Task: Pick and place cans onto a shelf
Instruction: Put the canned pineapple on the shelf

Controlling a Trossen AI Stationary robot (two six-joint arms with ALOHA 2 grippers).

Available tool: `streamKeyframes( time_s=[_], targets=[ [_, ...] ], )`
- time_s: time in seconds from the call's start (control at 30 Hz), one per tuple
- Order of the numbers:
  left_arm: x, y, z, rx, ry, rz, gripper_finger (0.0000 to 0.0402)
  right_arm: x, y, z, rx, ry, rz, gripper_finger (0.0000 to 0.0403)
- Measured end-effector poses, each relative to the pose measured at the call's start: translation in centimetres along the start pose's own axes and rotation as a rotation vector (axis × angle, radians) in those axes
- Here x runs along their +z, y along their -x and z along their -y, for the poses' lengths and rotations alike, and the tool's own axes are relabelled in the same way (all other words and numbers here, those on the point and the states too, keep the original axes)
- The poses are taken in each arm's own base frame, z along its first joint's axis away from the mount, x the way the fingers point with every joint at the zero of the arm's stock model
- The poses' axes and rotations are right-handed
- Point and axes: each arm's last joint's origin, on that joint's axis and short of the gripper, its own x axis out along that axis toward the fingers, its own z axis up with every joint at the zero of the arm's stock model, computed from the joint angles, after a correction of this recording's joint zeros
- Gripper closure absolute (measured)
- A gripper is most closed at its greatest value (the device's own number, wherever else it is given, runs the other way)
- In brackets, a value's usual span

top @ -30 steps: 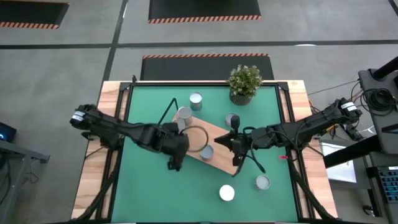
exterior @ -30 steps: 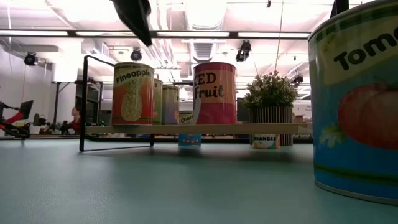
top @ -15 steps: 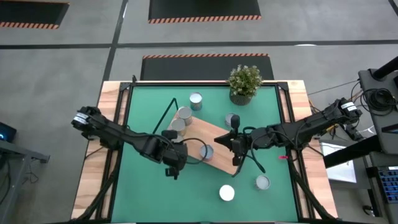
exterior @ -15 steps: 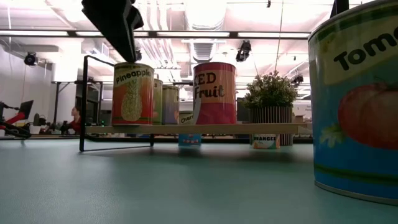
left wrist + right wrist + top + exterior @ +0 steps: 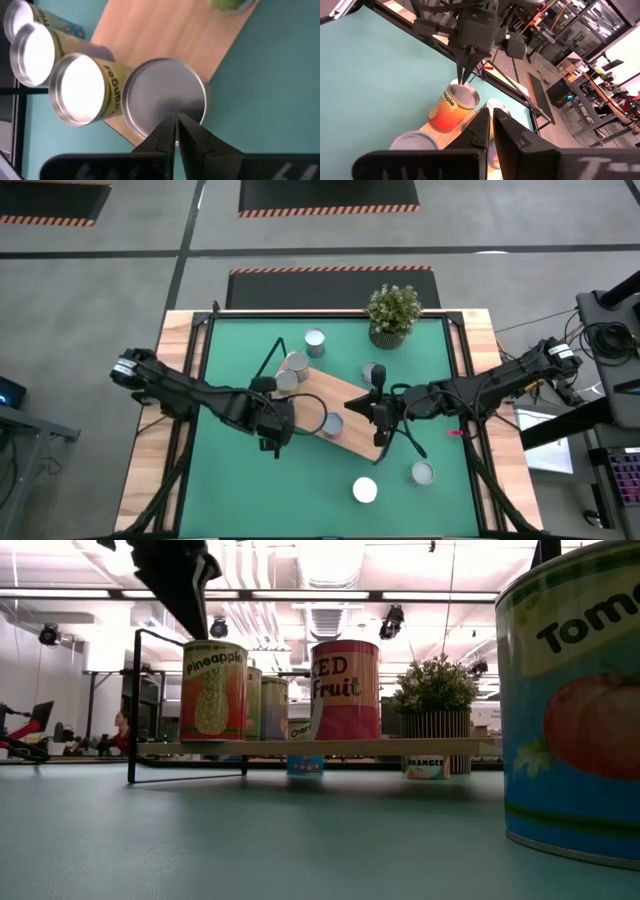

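Shelf [image 5: 335, 408]: flat light-wood board lying at a slant mid-mat, black wire loops at both short ends; in the low view raised a little above the mat on its frame
Cans on shelf: 4 seen from above; Pineapple can [image 5: 214, 691] with orange-yellow label and silvery top, red Fruit can [image 5: 345, 690], 2 greenish-labelled cans [image 5: 262, 703] behind the Pineapple can
Pineapple can top: plain silver disc, standing near the shelf's edge, just beside a can marked Oranges [image 5: 82, 90]
Loose cans: white-topped can [image 5: 365, 490] and silver-topped can [image 5: 422, 473] on the mat at the near side, 2 silver-topped cans [image 5: 315, 341] beyond the shelf, one near the potted plant [image 5: 392, 314], one by the shelf's far left corner; big Tomato can [image 5: 575, 710] close to the low camera
Left gripper [image 5: 176, 118]: fingers pressed together, nothing held, tips poised just above the Pineapple can's lid, no contact visible
Right gripper [image 5: 489, 119]: fingers closed, empty, over the shelf's other end, apart from the Pineapple can and looking across at the left gripper
Mat [image 5: 240, 480]: green, covering the table top
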Motion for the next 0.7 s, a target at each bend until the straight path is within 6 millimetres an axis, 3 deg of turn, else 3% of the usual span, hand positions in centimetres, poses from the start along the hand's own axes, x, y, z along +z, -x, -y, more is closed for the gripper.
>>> streamKeyframes(
  time_s=[0.7],
  targets=[
    [-1.1, -1.2, -1.2, 0.090, -0.009, -0.103, 0.0402, 0.0, 0.0, 0.0, 0.001, 0.000, 0.000, 0.0390]
  ],
)
